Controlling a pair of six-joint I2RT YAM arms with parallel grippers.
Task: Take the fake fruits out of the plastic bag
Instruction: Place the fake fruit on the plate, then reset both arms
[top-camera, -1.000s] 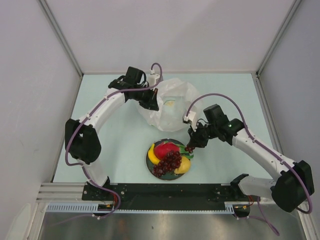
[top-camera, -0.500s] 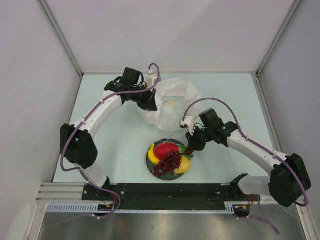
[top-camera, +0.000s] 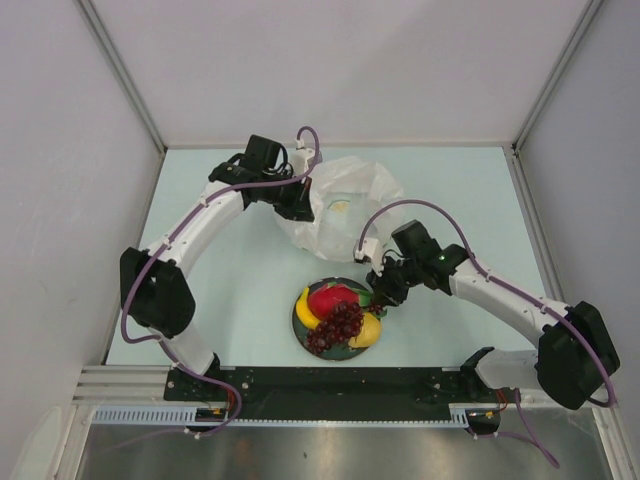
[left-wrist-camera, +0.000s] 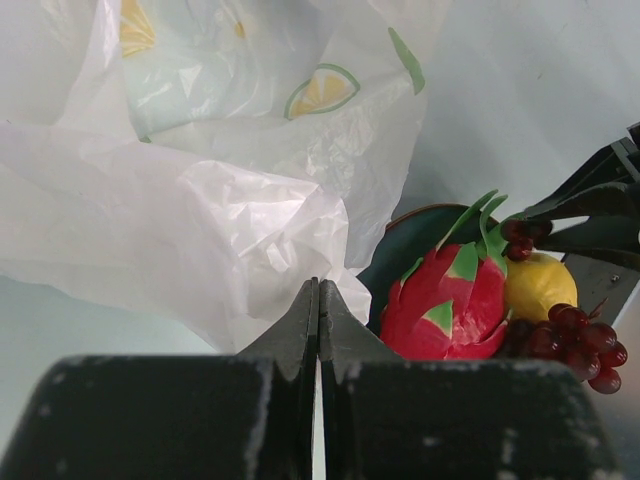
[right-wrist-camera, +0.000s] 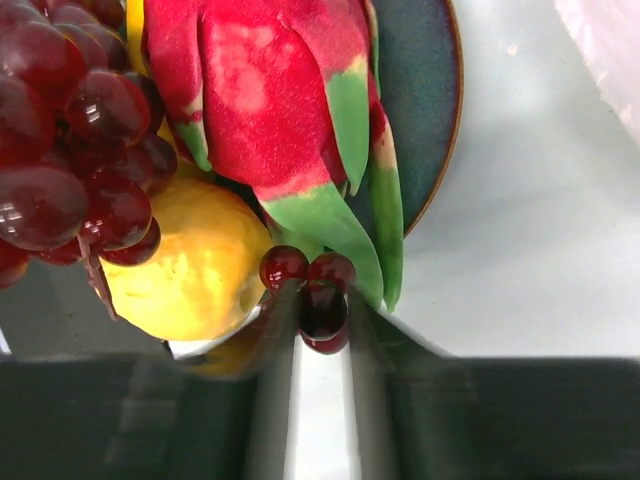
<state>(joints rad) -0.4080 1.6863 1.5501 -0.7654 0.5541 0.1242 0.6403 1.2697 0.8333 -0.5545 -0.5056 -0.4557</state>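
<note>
The plastic bag lies crumpled at mid-table, printed with lemon slices. My left gripper is at its left edge, jaws pressed together on a fold of the bag. The dark plate holds the banana, the dragon fruit, the lemon and the grape bunch. My right gripper is opening around a small grape cluster at the plate's right rim, next to the lemon and dragon fruit.
White walls close in the table on the left, back and right. The black base rail runs along the near edge. The bag sits just behind the plate, its lower edge close to the plate rim.
My right gripper has moved slightly down at the plate's right rim and begun to open around the small grape cluster. My left arm shifted slightly early on, then held still on the bag.
</note>
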